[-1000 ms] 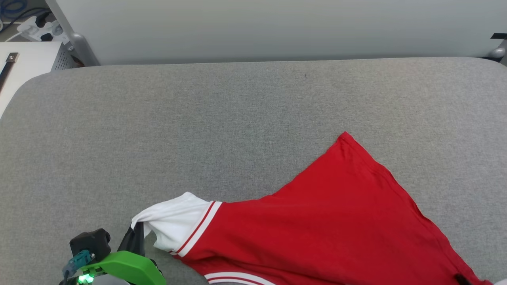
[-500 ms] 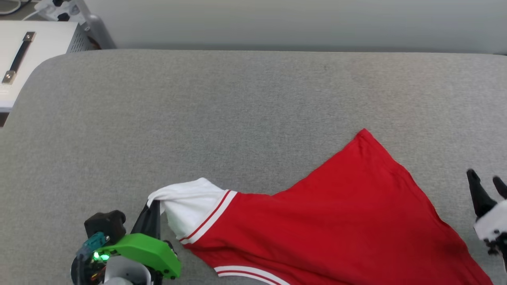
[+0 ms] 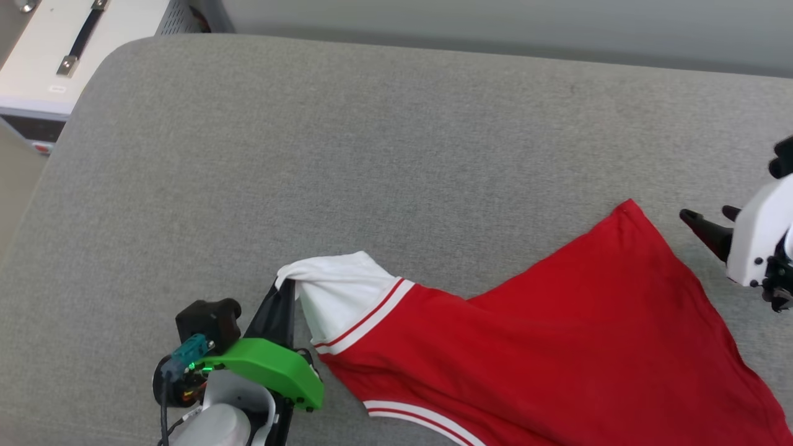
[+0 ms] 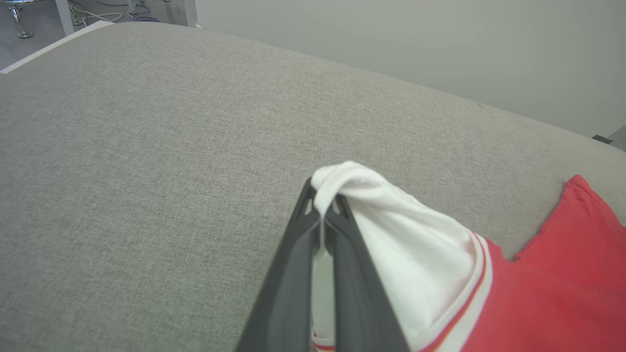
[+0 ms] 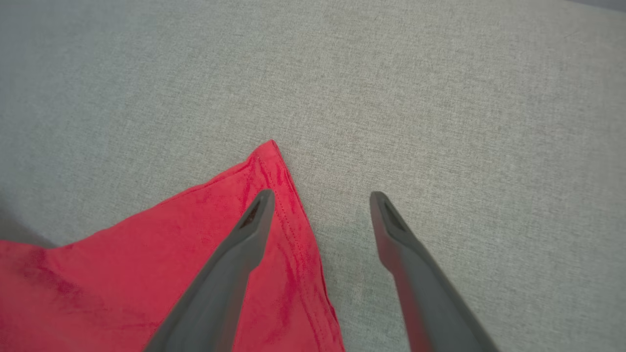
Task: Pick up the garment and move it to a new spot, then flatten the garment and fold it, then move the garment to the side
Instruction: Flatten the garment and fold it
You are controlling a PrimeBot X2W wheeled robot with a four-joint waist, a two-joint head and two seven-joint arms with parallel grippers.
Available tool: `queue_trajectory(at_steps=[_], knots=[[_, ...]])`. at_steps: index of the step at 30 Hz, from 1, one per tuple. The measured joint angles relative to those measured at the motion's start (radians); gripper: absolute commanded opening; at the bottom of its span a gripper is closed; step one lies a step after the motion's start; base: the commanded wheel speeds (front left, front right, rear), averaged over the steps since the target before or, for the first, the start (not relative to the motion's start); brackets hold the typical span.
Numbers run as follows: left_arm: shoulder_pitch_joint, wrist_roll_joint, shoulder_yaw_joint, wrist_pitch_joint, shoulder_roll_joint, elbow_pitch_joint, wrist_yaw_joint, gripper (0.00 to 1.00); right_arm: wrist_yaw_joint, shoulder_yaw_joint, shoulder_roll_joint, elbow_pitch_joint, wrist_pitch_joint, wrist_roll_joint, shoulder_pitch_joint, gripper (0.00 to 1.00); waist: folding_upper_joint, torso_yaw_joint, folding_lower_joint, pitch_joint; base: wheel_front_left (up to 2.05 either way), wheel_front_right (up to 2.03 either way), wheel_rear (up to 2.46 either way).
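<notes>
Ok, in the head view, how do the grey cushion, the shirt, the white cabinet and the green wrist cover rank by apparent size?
1. grey cushion
2. shirt, partly cut off by the frame
3. white cabinet, also cut off
4. green wrist cover, smallest though nearest the camera

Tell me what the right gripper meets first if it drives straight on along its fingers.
Probably the grey padded surface beside the garment's pointed corner. The right gripper is open, and one finger lines up over the red hem, so that finger may touch cloth first. Height above the surface is unclear.
</notes>
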Motion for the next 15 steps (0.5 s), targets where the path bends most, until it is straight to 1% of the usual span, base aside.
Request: queue_trajectory(at_steps=[2, 5, 9, 15], knots=[[-0.013, 0.006, -0.007, -0.002, -0.007, 0.0, -0.007, 0.0, 0.0, 0.056, -0.01, 0.014, 0.045, 0.016, -0.037, 1.0, 0.0, 0.013, 0.0, 0.014, 0.0, 0.0, 0.0], [-0.028, 0.011, -0.016, -0.01, -0.02, -0.002, -0.008, 0.0, 0.0, 0.124, -0.015, 0.041, 0.077, 0.038, -0.075, 1.0, 0.0, 0.029, 0.0, 0.035, 0.0, 0.0, 0.0], [-0.047, 0.024, -0.021, -0.019, -0.025, -0.002, -0.014, 0.0, 0.0, 0.202, -0.019, 0.099, 0.09, 0.061, -0.101, 1.0, 0.0, 0.048, 0.0, 0.067, 0.0, 0.0, 0.0], [-0.061, 0.03, -0.021, -0.029, -0.037, 0.004, -0.017, 0.0, 0.0, 0.269, -0.042, 0.168, 0.106, 0.114, -0.131, 1.0, 0.0, 0.068, 0.0, 0.112, 0.0, 0.0, 0.0]])
